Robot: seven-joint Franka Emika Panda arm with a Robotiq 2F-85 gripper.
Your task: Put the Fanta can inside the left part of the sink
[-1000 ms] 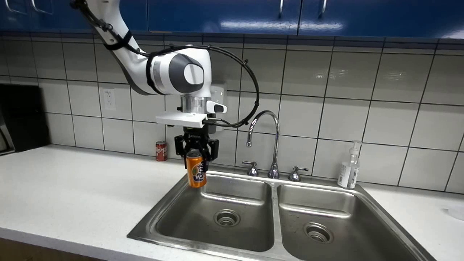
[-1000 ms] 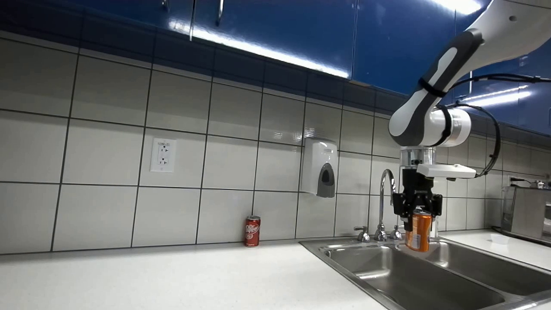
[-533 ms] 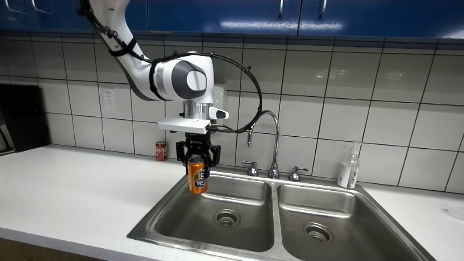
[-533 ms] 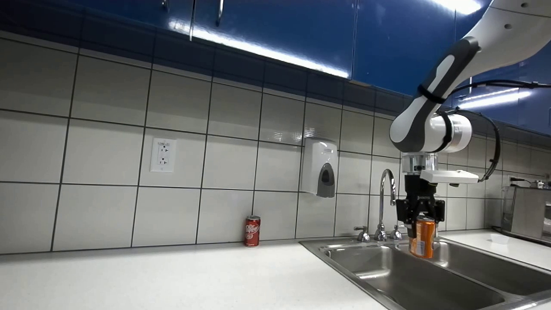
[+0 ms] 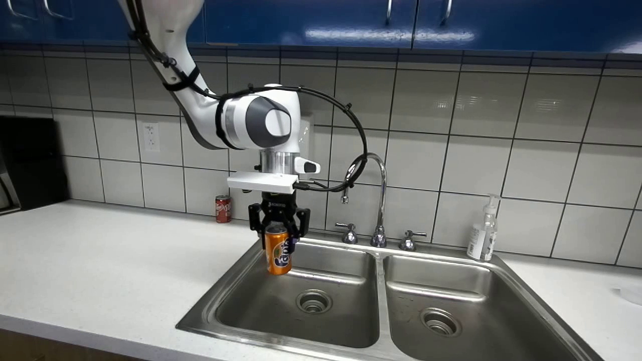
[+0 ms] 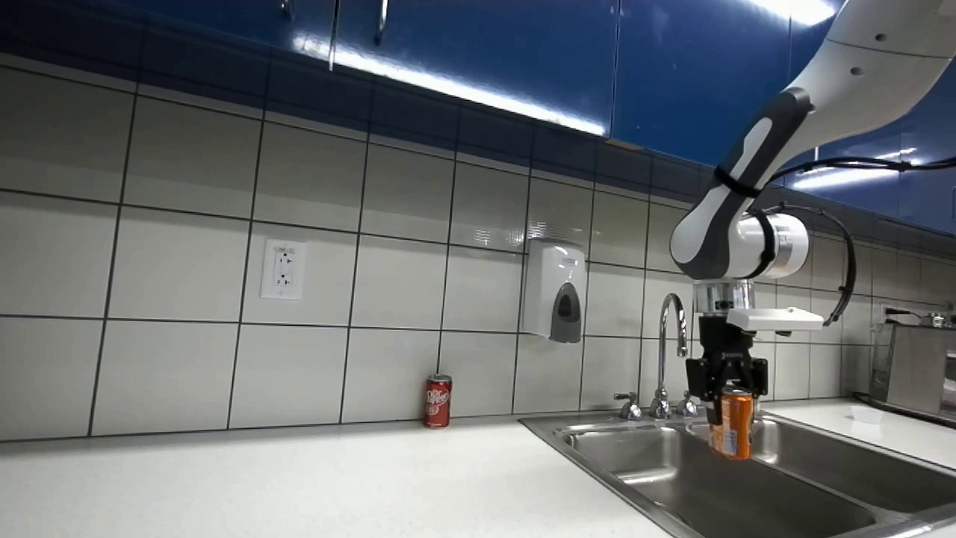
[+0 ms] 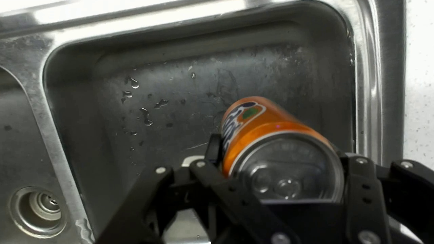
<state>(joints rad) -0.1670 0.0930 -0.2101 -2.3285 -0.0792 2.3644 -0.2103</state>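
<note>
The Fanta can (image 5: 277, 260), orange with a silver lid, hangs upright from my gripper (image 5: 278, 244). In the wrist view the gripper's fingers (image 7: 214, 149) press on both sides of the Fanta can (image 7: 268, 118), whose lid faces the camera. Beneath it lies the left part of the sink (image 5: 261, 316), a steel basin with a round drain (image 5: 314, 301). Water drops dot the floor of the left part of the sink (image 7: 169, 78) in the wrist view. An exterior view also has the Fanta can (image 6: 734, 433) over the basins, apart from the steel.
A chrome faucet (image 5: 382, 200) with two handles rises behind the sink, close to the arm's cable loop. The twin basin (image 5: 481, 331) lies beyond the divider (image 5: 379, 301). A red can (image 6: 438, 401) stands by the wall; a pump bottle (image 5: 482, 233) is at the back corner.
Over the last second my gripper has sunk toward the sink with the Fanta can in its grip. It has also shifted slightly toward the faucet side in an exterior view.
</note>
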